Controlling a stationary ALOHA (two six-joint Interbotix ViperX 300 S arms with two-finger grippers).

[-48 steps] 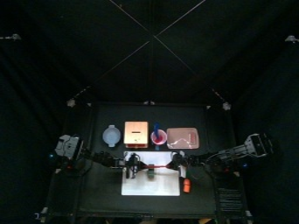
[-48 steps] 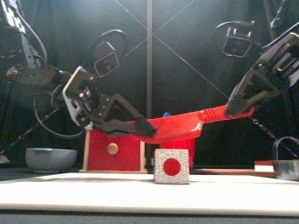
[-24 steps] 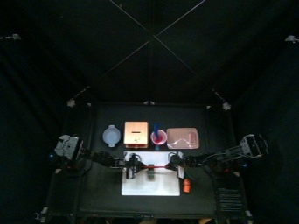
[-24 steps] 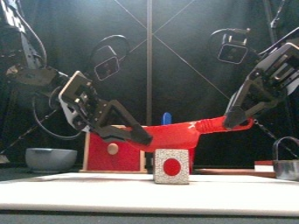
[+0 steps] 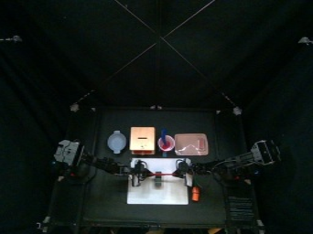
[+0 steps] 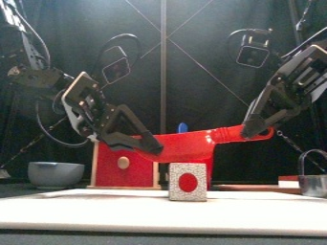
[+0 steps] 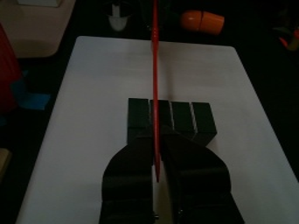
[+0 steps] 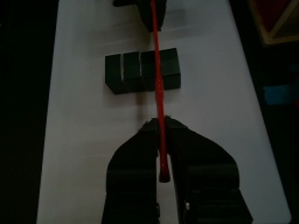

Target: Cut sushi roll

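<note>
Red knife (image 6: 192, 144) spans between both tools, held tilted above the roll. Left tool (image 7: 156, 171) is clenched on one end of the blade; right tool (image 8: 162, 162) is clenched on the handle. Roll (image 7: 170, 120) lies on the white board (image 7: 82, 131), centre of the left wrist frame, directly beneath the blade. Roll's long axis runs crosswise to the blade, so a straight descent should slice it. Grooves already show across its top. Both arms appear equally near. Front frame shows the roll's end face (image 6: 188, 181) at lower centre, apart from the knife.
</note>
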